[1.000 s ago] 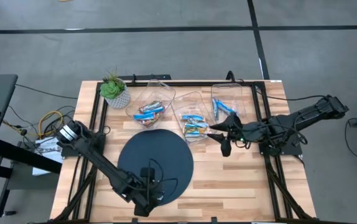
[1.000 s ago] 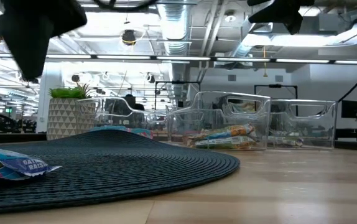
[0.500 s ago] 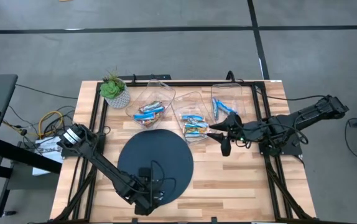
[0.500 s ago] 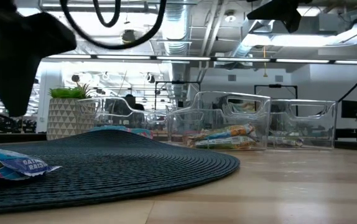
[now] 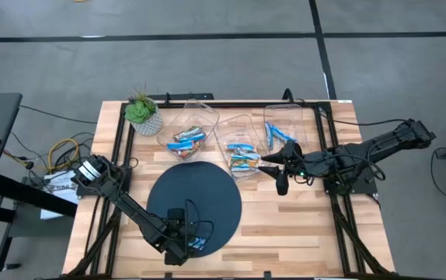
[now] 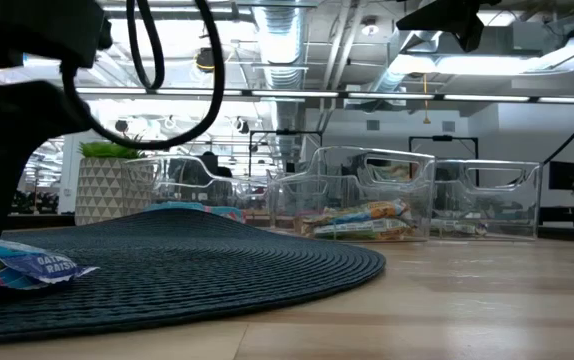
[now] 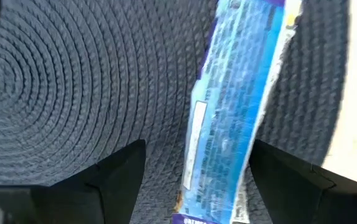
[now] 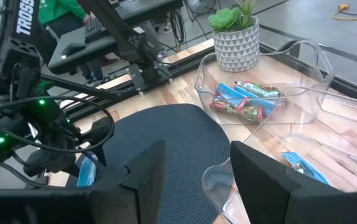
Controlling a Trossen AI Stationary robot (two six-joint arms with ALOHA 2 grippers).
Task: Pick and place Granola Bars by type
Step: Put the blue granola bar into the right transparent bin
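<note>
Covering the table's middle, the dark mat (image 5: 194,204) carries one blue granola bar (image 7: 234,118) at its near edge, between the left gripper's (image 7: 194,177) spread fingers; the right gripper (image 8: 194,171) hangs open beside the bins (image 5: 242,148), whose bars are partly hidden

Your left gripper (image 5: 182,247) has dropped toward the near edge of the round dark mat (image 5: 207,190) over the past second. In the low view, its dark body has slid from upper left down and out along the left edge, now reaching mat level. From overhead, the blue granola bar (image 5: 197,244) that the arm covered a second ago now shows beside the gripper. In the left wrist view, the spread fingers (image 7: 119,174) straddle that bar (image 7: 234,118).
</note>
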